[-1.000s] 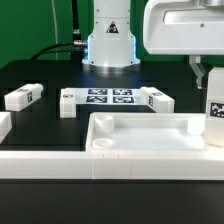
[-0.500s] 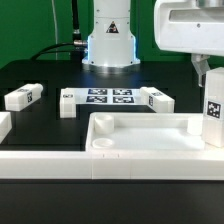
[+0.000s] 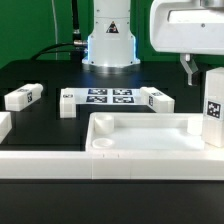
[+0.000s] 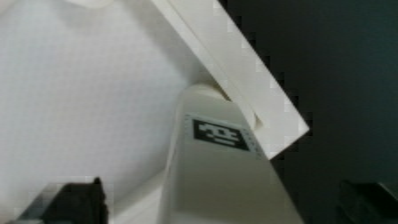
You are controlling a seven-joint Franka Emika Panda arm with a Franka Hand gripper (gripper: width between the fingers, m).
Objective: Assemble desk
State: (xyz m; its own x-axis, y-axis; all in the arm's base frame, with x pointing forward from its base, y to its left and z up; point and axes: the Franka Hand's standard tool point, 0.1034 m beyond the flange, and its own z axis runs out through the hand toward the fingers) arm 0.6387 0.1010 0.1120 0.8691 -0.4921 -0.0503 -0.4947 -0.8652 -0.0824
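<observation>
White leg (image 3: 213, 105) upright at desk top (image 3: 140, 125) corner | arm (image 3: 190, 25) above | fingers (image 4: 71, 200) apart, gripping nothing

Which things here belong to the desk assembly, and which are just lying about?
Belongs to the job:
desk top
upright leg standing at its corner
three loose legs

Just lying about:
marker board
long white rail

The tool (image 3: 204, 66) is hanging at the exterior view's upper right, pointing down, its fingers (image 4: 71, 203) standing spread apart.
</observation>
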